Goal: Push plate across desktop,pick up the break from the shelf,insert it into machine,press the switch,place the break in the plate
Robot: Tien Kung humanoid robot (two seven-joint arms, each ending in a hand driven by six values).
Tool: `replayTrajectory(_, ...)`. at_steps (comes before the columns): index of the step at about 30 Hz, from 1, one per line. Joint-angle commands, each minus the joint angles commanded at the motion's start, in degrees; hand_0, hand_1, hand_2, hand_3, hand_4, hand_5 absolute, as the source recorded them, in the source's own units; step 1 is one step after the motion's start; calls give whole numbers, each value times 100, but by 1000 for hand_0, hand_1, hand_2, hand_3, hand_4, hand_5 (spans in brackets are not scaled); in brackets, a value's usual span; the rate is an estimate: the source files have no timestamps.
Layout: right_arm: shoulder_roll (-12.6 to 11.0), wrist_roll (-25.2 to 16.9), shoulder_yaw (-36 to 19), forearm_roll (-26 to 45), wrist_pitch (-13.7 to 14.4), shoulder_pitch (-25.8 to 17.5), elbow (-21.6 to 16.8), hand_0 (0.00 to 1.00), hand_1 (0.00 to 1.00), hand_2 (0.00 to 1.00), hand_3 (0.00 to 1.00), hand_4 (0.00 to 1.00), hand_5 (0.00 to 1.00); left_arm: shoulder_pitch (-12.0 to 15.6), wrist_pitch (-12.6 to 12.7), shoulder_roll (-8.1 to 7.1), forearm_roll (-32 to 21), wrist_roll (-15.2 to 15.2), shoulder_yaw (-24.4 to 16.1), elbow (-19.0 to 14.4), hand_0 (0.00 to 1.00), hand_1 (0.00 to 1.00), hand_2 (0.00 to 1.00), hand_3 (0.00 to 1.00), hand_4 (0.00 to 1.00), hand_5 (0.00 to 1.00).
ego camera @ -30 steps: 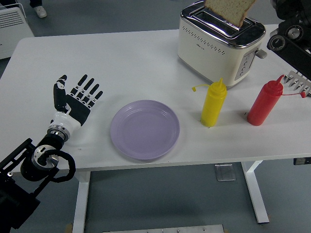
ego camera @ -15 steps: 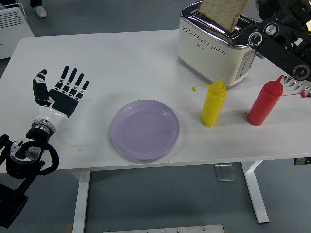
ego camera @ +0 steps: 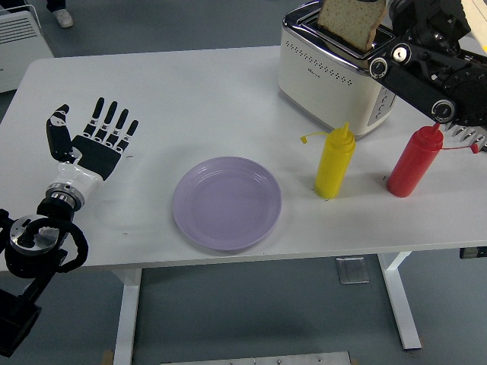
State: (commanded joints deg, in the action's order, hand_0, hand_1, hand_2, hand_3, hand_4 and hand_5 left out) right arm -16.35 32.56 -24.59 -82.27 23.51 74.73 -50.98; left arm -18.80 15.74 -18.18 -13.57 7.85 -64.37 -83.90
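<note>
A slice of bread (ego camera: 348, 23) hangs tilted over the cream toaster (ego camera: 331, 76) at the table's far right, its lower edge at the slot and its top cut off by the picture's edge. My right hand (ego camera: 386, 7) grips the slice's right side from the top right corner; its black forearm (ego camera: 426, 72) crosses the toaster's right end. A lilac plate (ego camera: 227, 202) lies bare near the table's front middle. To the plate's left, my left hand (ego camera: 93, 141) is held above the table, fingers spread, holding nothing.
A yellow squeeze bottle (ego camera: 335, 161) and a red one (ego camera: 415, 161) stand in front of the toaster. A white wire rack (ego camera: 468, 135) pokes in at the right edge. A white appliance (ego camera: 19, 30) sits on the floor beyond the far left corner.
My right arm has swung in from the right and brought the bread lower over the toaster slot. My left hand has moved left, away from the plate.
</note>
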Motion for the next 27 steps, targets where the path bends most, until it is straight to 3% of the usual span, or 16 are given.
replayTrajectory(16,249,-191,632,149,300,6,492,271,429,458,480,353,2,-22,26,-29,-243,-36,-97,-141,825,765,741,707,641,998)
replayTrajectory(17,263,-201,657,165,303,-1,503,276,444,477,498,318,2,-21,26,-28,-253,-38,-100,-142,824,765,740,708,640,998)
replayTrajectory(27,360,-385,811,486,116,-112,539,251,477,518,518,339,2,-21,10,-26,-394,-48,-135,-156,825,764,740,709,639,998)
